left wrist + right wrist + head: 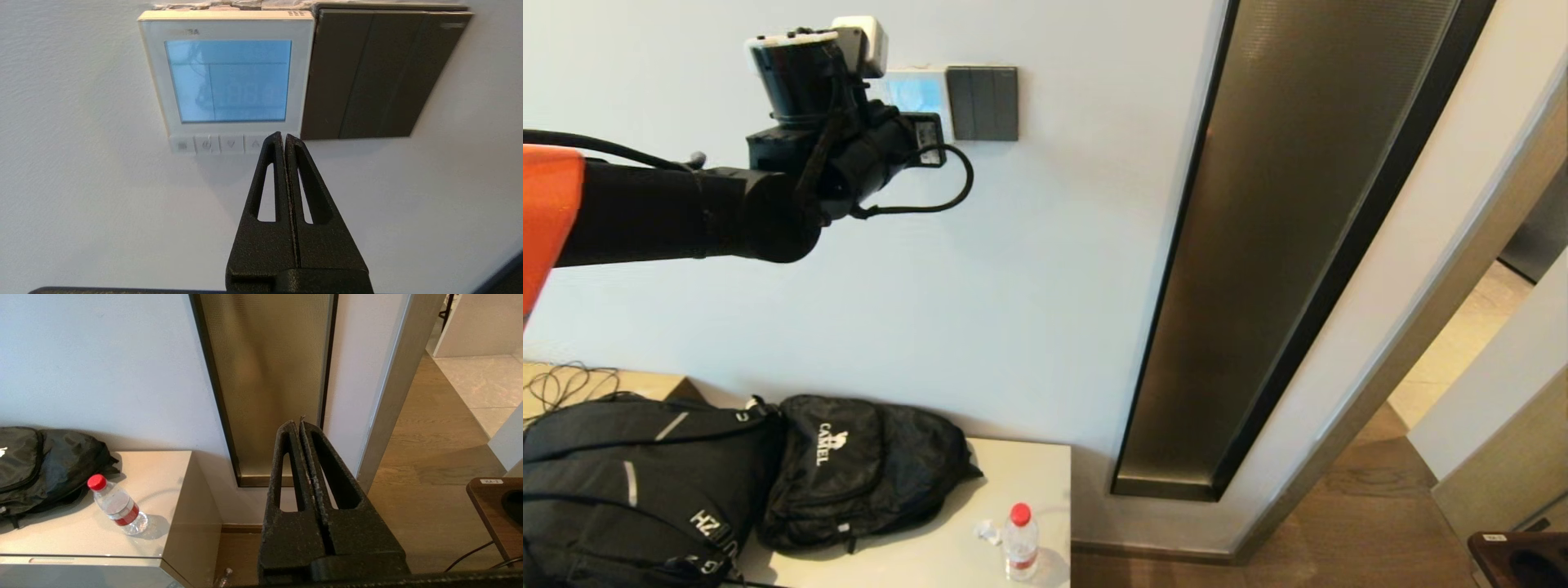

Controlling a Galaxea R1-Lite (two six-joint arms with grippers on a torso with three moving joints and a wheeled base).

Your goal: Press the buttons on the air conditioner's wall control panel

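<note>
Left fingers: the left gripper [282, 136] has its fingers pressed together, holding nothing; the tips are right at the button row's end, by the dark switches.
Buttons: the buttons [231, 143] are small, pale, in one row under the screen.
Panel: the air conditioner's wall control panel [229, 73] is white with a lit blue screen, just past the fingertips.
Switch plate: the dark grey switch plate [384, 73] touches the panel's side.
Right fingers: the right gripper [300, 424] is closed and empty, well apart, near a water bottle [116, 506].

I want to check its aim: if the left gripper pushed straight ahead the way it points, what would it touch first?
Probably the rightmost of the buttons on the air conditioner's wall control panel. The shut left gripper covers that spot; contact can't be judged.
</note>
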